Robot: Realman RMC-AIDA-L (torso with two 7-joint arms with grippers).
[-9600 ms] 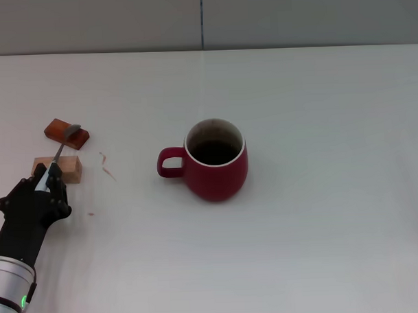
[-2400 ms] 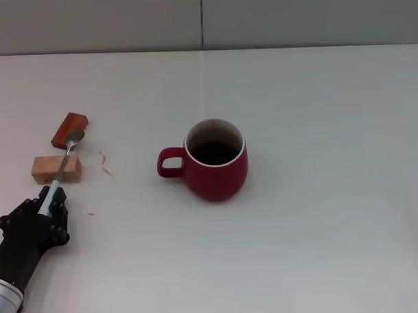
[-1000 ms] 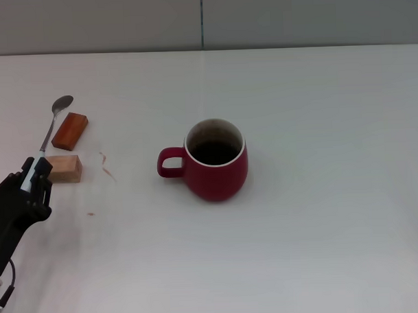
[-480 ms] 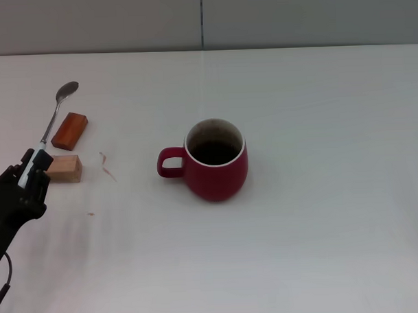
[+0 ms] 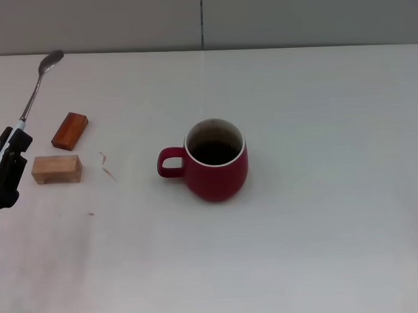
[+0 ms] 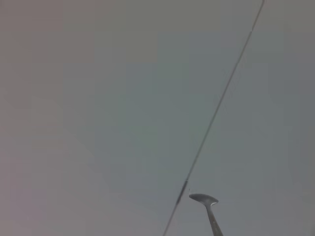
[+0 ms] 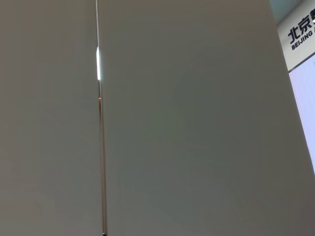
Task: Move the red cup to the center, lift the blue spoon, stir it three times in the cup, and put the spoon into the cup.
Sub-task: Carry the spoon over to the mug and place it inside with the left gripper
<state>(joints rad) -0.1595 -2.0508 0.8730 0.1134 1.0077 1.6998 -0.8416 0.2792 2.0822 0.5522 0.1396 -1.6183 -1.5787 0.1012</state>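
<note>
The red cup [image 5: 216, 160] stands upright near the middle of the white table [image 5: 321, 214], handle pointing to the robot's left, dark inside. At the left edge of the head view my left gripper [image 5: 6, 160] is shut on the handle of the blue spoon [image 5: 35, 94], held lifted off the table with its grey stem and bowl pointing up and away. The spoon's bowl [image 6: 204, 199] also shows in the left wrist view against a grey wall. My right gripper is not in view.
Two wooden blocks lie on the table at the left: a reddish-brown block [image 5: 70, 130] and a pale block [image 5: 56, 169] nearer me. A thin curled scrap [image 5: 106, 165] lies beside them. A grey wall [image 5: 204, 19] backs the table.
My left gripper took the spoon off the two blocks, then raised it and drew it left; in the last second the spoon's bowl has risen well above the blocks. The cup has not moved.
</note>
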